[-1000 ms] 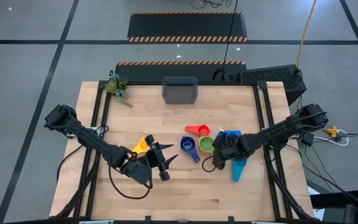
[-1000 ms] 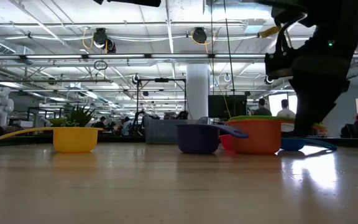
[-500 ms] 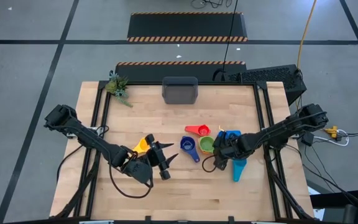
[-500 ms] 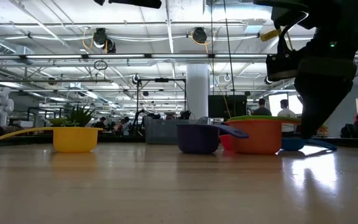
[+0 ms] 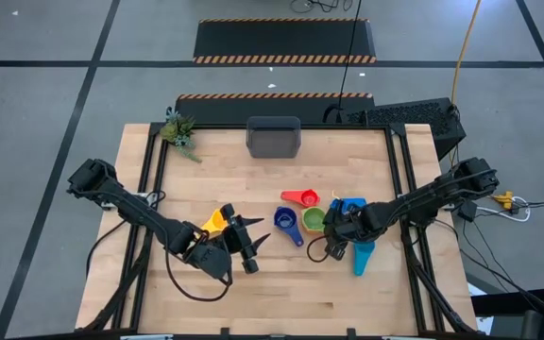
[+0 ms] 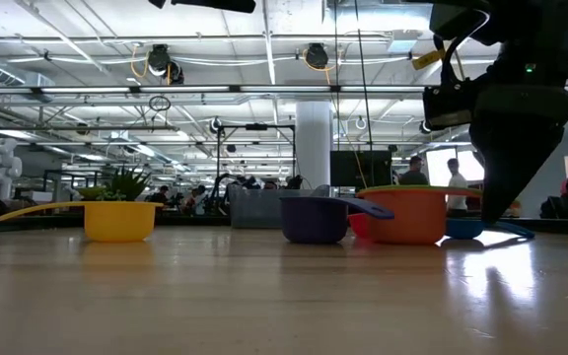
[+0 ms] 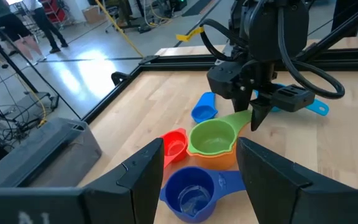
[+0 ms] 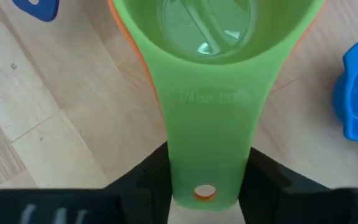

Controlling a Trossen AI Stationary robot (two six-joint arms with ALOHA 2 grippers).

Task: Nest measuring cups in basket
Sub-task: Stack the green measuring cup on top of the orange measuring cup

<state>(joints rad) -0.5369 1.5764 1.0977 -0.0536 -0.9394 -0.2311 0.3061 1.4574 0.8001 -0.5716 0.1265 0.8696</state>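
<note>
The right arm is stretched in from the table's right edge, its right gripper (image 5: 333, 229) brought low over the cluster of cups, and its two dark fingers (image 8: 151, 180) are set against either side of the flat handle of the green plastic measuring cup (image 8: 209, 74); whether the handle is fully clamped cannot be told. That smooth round green cup (image 7: 214, 136) is nested inside the orange plastic measuring cup (image 7: 224, 159), whose rim shows beneath it. Close around them lie the dark blue round measuring cup (image 7: 190, 193), the red measuring cup (image 7: 174, 144), the blue measuring cup (image 7: 204, 109) and, beyond the gripper, the cyan measuring cup (image 5: 362, 255) with its long handle. The left arm is bent across the left half of the pale wooden table (image 5: 272, 293), its left gripper (image 5: 253, 247) held part open and empty, with the yellow plastic measuring cup (image 5: 214, 222) just beside it. The dark grey rectangular plastic basket (image 5: 273, 138) stands at the table's far edge, well apart from the cups, near a small green plant (image 5: 179, 130).
</note>
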